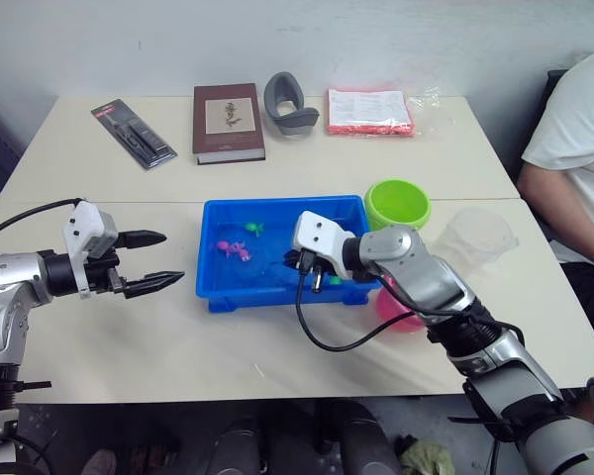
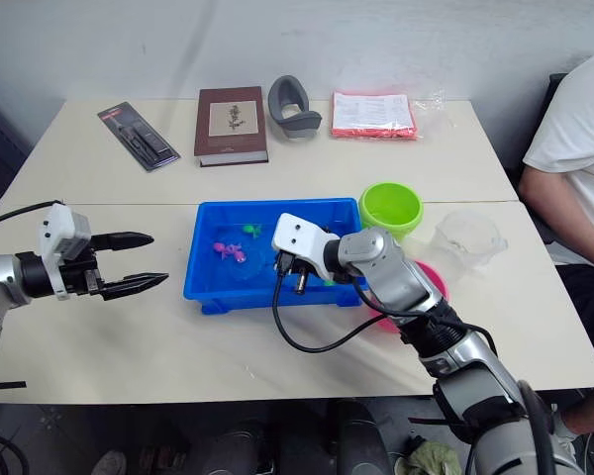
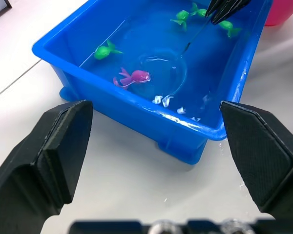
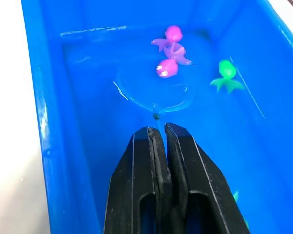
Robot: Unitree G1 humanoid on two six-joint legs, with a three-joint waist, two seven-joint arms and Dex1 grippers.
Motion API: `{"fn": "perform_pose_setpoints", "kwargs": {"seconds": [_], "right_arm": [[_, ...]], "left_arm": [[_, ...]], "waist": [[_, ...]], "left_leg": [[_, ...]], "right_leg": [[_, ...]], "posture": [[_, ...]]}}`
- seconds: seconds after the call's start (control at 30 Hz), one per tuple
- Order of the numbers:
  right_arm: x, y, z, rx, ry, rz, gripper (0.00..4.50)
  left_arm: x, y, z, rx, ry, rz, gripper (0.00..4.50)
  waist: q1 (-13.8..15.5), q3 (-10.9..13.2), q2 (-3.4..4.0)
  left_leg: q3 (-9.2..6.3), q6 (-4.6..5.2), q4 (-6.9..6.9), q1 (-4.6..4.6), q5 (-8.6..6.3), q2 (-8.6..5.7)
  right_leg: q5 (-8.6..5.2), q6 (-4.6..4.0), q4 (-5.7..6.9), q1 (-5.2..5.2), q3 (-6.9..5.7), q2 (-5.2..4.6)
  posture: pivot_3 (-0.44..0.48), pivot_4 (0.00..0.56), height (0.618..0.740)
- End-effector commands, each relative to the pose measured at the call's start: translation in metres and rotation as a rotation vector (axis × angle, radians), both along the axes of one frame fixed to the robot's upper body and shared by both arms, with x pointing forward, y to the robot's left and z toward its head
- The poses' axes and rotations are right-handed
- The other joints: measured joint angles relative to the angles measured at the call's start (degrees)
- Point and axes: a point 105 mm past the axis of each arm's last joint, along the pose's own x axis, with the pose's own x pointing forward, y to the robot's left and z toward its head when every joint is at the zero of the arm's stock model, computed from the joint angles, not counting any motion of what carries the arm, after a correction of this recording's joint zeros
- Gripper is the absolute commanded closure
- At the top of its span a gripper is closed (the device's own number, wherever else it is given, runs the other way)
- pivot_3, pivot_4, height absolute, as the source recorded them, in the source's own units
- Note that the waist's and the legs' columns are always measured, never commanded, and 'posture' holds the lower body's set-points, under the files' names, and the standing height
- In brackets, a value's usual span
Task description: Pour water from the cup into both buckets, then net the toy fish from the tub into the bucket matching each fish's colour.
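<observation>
The blue tub [image 1: 277, 206] holds water and several toy fish: a pink fish [image 4: 167, 68], a second pink one [image 4: 172, 35] and a green fish [image 4: 225, 73]. My right gripper [image 4: 160, 129] reaches into the tub, shut on the thin handle of a clear round net [image 3: 178, 80]. The net's hoop lies in the water beside the nearer pink fish. My left gripper [image 1: 174, 258] hangs open to the left of the tub, empty. The green bucket [image 1: 397, 203] stands behind the tub's right end. The pink bucket [image 1: 396, 309] is mostly hidden behind my right arm. The clear cup [image 1: 473, 237] stands right of the buckets.
Along the table's far side lie a black packaged tool [image 1: 133, 133], a brown book [image 1: 228, 122], a grey curved object [image 1: 289, 104] and a red packet [image 1: 369, 111]. A person in a white shirt [image 1: 579, 139] sits at the right edge. A black cable [image 1: 322, 332] loops under my right wrist.
</observation>
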Motion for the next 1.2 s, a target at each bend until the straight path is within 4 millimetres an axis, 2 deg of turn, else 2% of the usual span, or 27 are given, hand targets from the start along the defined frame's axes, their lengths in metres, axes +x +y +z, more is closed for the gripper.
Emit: {"fn": "perform_pose_setpoints", "kwargs": {"seconds": [0.03, 0.27, 0.47, 0.67, 0.93, 1.03, 1.2], "right_arm": [[-0.001, 0.000, 0.015, 0.077, -0.058, 0.008, 4.50], [-0.004, -0.022, 0.030, 0.191, -0.101, -0.023, 4.50], [-0.016, -0.036, 0.044, 0.261, -0.157, 0.011, 4.50], [-0.028, -0.071, 0.067, 0.329, -0.268, -0.022, 4.50], [-0.054, -0.117, 0.066, 0.306, -0.325, -0.098, 4.50], [-0.072, -0.145, 0.068, 0.306, -0.387, -0.151, 4.50], [-0.096, -0.181, 0.064, 0.283, -0.429, -0.255, 4.50]], "left_arm": [[0.001, 0.000, 0.009, 0.009, -0.047, -0.001, 0.04], [0.004, -0.001, 0.011, 0.004, -0.062, -0.007, 0.04], [0.011, -0.005, 0.012, -0.021, -0.080, -0.013, 0.04], [0.020, -0.022, 0.016, -0.043, -0.115, -0.074, 0.04], [0.029, -0.049, 0.023, -0.062, -0.143, -0.187, 0.04], [0.031, -0.064, 0.029, -0.083, -0.149, -0.250, 0.04], [0.033, -0.082, 0.026, -0.077, -0.131, -0.348, 0.04]], "waist": [[0.0, 0.0, 0.00], [0.1, 0.0, 0.00], [0.1, 0.0, 0.00], [0.3, 0.0, -0.01], [1.2, 0.0, -0.02], [1.8, 0.0, -0.02], [2.8, 0.0, -0.01]], "left_leg": [[0.00, 0.00, 0.00, 0.00, 0.00, 0.00], [0.00, 0.01, 0.01, -0.01, 0.00, -0.02], [0.00, 0.00, 0.00, 0.00, 0.01, -0.02], [0.01, 0.01, 0.01, -0.01, 0.01, -0.04], [0.07, 0.03, 0.02, 0.02, 0.02, -0.06], [0.07, 0.03, 0.03, 0.04, 0.03, -0.06], [0.11, 0.12, 0.07, 0.07, 0.08, -0.13]], "right_leg": [[0.00, 0.00, -0.01, 0.00, 0.00, 0.00], [0.00, 0.01, -0.01, 0.00, 0.00, -0.01], [0.01, 0.01, 0.00, 0.01, 0.00, 0.00], [0.02, 0.03, -0.01, 0.01, 0.00, 0.00], [0.04, 0.07, 0.00, 0.03, 0.04, 0.04], [0.05, 0.09, -0.01, 0.05, 0.05, 0.08], [0.13, 0.23, -0.06, 0.14, 0.07, 0.09]], "posture": [[0.000, 0.150, 0.740], [0.000, 0.150, 0.740], [0.000, 0.150, 0.740], [0.000, 0.150, 0.740], [0.000, 0.150, 0.740], [0.000, 0.150, 0.740], [0.000, 0.150, 0.740]]}}
